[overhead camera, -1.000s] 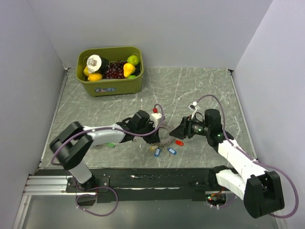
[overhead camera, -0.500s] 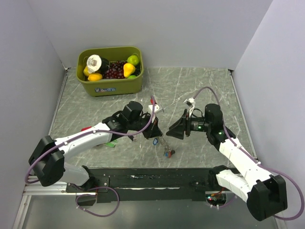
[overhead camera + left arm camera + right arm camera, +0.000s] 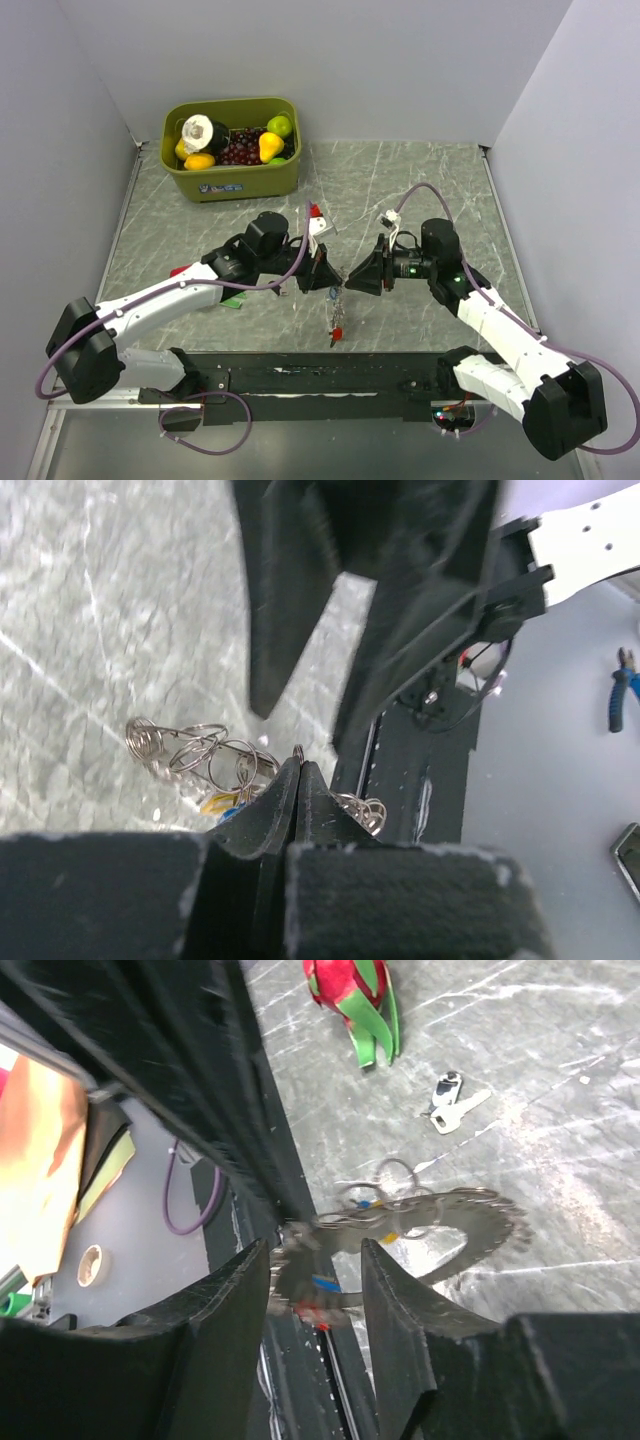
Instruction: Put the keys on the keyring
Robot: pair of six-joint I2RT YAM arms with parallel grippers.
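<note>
Two arms (image 3: 170, 292), one bin (image 3: 235, 182), in it one grape bunch (image 3: 241, 148), one pear (image 3: 269, 146), one lime (image 3: 279, 125), one white roll (image 3: 198, 129); outside it one keyring (image 3: 336, 305), its hanging keys (image 3: 337, 333) too bunched to count, one loose key (image 3: 458, 1112), one dragon fruit (image 3: 352, 1000).

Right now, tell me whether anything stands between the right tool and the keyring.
Nothing visible does. The keyring hangs from the shut left tool; the right tool stands open with the dangling rings just beyond its fingertips.
</note>
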